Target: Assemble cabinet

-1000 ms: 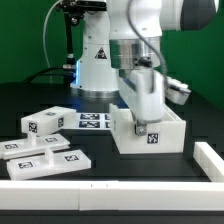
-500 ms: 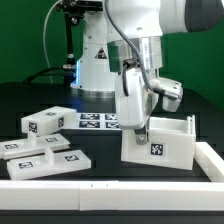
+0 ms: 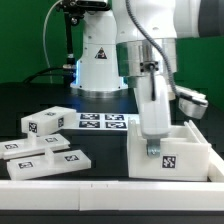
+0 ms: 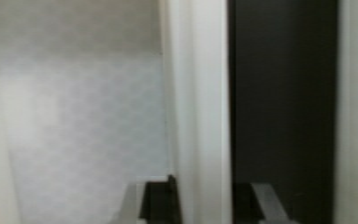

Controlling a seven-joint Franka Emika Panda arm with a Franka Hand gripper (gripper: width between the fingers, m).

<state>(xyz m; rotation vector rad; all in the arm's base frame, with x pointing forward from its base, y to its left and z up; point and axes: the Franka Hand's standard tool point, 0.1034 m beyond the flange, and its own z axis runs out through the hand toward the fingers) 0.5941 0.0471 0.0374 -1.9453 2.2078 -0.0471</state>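
Observation:
The cabinet (image 3: 172, 156) is a white open-topped box with a square tag on its front face, standing on the black table at the exterior view's right, close to the white front rail. My gripper (image 3: 151, 140) reaches down over its front wall and is shut on that wall. In the wrist view the wall's white edge (image 4: 201, 110) runs straight between my two dark fingertips (image 4: 162, 200), one on each side of it. The pale box floor lies on one side, the dark table on the other.
Two flat white tagged panels (image 3: 48, 122) and a thicker tagged block lie at the exterior view's left. The marker board (image 3: 100, 121) lies behind the cabinet, in front of the white robot base (image 3: 97, 62). A white rail (image 3: 70, 188) borders the table's front and right edges.
The cabinet has slid toward the exterior view's right and nearer the front rail, carried along by my gripper, which stays shut on its wall.

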